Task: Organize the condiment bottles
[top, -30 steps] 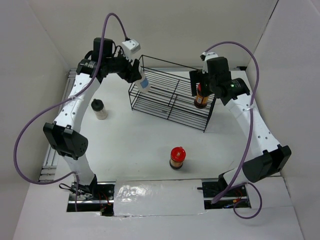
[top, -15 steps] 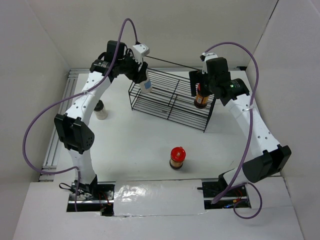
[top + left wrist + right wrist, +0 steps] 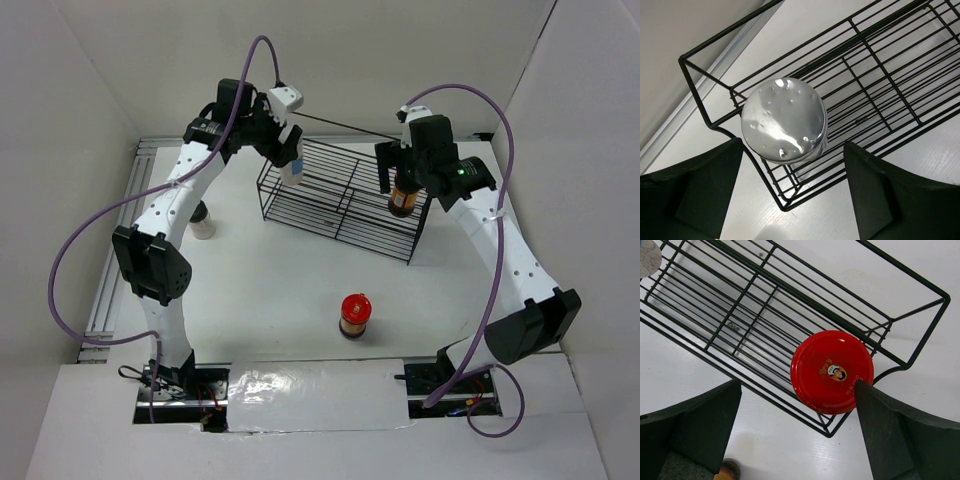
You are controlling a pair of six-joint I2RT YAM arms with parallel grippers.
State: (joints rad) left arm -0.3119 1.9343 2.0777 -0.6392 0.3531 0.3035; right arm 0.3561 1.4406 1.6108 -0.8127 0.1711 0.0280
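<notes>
We look straight down on the shaker, its pale glossy cap dotted with small holes, at the middle of our view; the left hand has its dark fingers spread, one at seven o'clock just beside the cap, the other at five o'clock clear of it; the black wire rack runs from ten o'clock to three o'clock, its near corner under the cap; white bench shows at four o'clock.

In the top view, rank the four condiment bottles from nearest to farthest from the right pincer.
1. Red-lidded rack jar, right end of the wire rack, directly under the right pincer.
2. White-capped shaker, rack's left end, under the left pincer.
3. Red-lidded table jar, alone on the table, near side.
4. Whitish bottle, far left, partly hidden by the left arm.
</notes>
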